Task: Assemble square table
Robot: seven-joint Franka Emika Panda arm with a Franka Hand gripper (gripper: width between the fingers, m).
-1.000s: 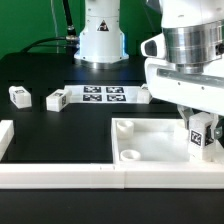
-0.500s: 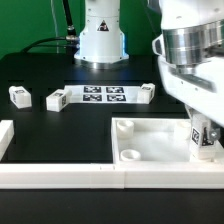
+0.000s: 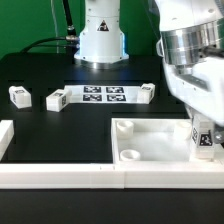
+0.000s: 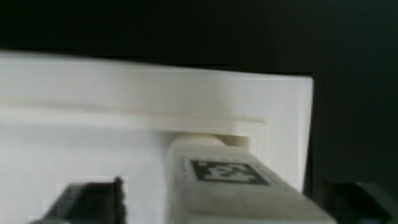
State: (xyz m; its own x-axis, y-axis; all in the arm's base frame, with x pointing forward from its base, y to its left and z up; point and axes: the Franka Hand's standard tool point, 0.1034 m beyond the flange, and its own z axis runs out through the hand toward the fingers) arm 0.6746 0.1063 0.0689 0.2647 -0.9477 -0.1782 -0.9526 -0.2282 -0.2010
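The white square table top [image 3: 150, 128] lies at the front of the exterior view's right, rim up, with a round socket [image 3: 129, 156] showing at its near corner. My gripper [image 3: 203, 128] stands over the top's right side, opening around an upright white leg [image 3: 203, 140] with a tag. In the wrist view the leg [image 4: 231, 178] sits between my dark fingers [image 4: 93, 200], its end at a notch in the table top [image 4: 125, 100]. Three loose legs lie on the black table: two at the left [image 3: 18, 95], [image 3: 58, 99] and one by the marker board [image 3: 147, 92].
The marker board [image 3: 104, 95] lies at the back middle. A long white border bar [image 3: 60, 176] runs along the front edge, and another [image 3: 5, 135] stands at the left. The robot base [image 3: 100, 35] is at the back.
My gripper and the upright leg have shifted a little toward the exterior view's right over the table top. The loose legs have not moved.
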